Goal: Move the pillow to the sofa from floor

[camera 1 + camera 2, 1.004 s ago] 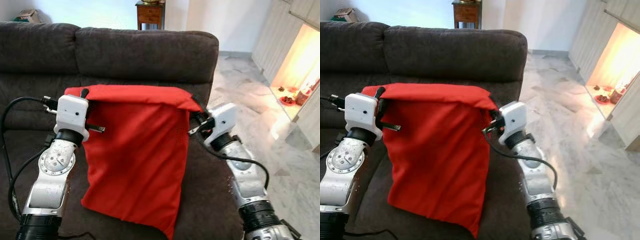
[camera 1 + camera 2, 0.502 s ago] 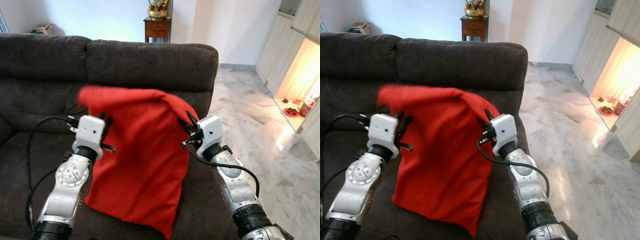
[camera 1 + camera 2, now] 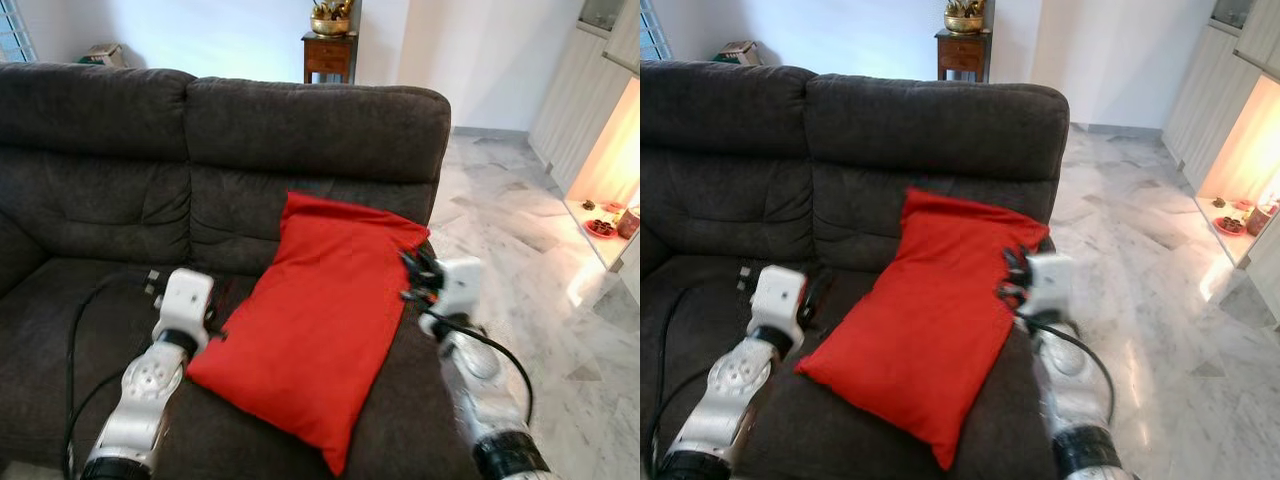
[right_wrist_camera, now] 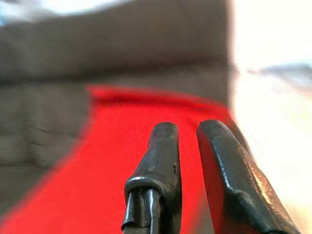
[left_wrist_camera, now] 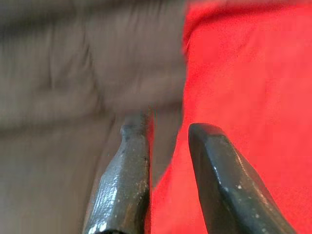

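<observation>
The red fabric pillow (image 3: 325,330) leans on the dark grey sofa (image 3: 120,150). Left hand (image 5: 168,146) sits beside it, fingers slightly parted, holding nothing. Right hand (image 4: 187,146) likewise, nearly closed.

The two head views look forward and down from close above onto the dark sofa (image 3: 120,150) and its red pillow (image 3: 320,320), sharing almost the same scene, while each wrist view peers along its claw's fingers, very near that same pillow and sofa back.

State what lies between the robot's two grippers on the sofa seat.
The red pillow lies there, leaning on the sofa backrest, between the left gripper and right gripper, as the left eye view shows.
</observation>
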`<state>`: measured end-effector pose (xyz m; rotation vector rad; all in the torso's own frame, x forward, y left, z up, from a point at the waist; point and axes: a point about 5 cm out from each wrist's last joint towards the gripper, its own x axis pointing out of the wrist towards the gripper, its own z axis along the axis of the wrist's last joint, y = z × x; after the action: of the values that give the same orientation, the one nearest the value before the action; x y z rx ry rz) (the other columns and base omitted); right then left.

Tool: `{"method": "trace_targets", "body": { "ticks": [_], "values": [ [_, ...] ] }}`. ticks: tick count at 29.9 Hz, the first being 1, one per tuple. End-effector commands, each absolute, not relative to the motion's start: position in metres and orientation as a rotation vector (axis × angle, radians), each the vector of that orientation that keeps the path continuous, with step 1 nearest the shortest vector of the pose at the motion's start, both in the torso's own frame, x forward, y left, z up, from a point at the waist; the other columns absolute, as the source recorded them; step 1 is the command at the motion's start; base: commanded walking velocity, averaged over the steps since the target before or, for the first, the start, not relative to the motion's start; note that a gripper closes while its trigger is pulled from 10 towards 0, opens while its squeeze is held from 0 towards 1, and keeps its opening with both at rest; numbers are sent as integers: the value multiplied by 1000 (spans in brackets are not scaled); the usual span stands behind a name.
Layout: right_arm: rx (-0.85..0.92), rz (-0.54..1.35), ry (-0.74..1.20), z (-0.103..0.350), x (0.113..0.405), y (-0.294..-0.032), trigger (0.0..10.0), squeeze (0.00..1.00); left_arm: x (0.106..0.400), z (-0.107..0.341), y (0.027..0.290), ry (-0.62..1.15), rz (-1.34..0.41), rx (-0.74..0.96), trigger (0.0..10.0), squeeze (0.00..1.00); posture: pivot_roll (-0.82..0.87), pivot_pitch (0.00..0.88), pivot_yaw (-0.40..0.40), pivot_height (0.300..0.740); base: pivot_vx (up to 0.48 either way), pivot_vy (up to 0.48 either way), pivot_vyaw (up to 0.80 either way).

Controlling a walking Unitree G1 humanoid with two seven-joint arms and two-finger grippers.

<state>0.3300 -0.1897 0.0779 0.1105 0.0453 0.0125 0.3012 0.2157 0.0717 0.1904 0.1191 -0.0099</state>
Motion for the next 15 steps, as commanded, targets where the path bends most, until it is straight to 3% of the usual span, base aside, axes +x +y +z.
{"method": "trace_targets", "body": {
  "ticks": [1, 7, 11, 15],
  "values": [
    [154, -71, 119, 59, 319, -203, 10000, 0, 293, 59, 229, 164, 55, 126, 10000, 0, -21, 0, 51, 740, 0, 0, 0],
    [167, -210, 209, 24, 285, -226, 10000, 0, 284, 51, 231, 162, 62, 169, 10000, 0, -8, 0, 54, 740, 0, 0, 0],
    [155, -200, 212, 24, 288, -221, 10000, 0, 282, 41, 233, 191, 78, 196, 10000, 0, -25, 0, 49, 740, 0, 0, 0],
    [155, -189, 198, 30, 295, -219, 10000, 0, 281, 38, 232, 191, 83, 183, 10000, 0, -22, 0, 42, 740, 0, -289, 0]
  ]
}}
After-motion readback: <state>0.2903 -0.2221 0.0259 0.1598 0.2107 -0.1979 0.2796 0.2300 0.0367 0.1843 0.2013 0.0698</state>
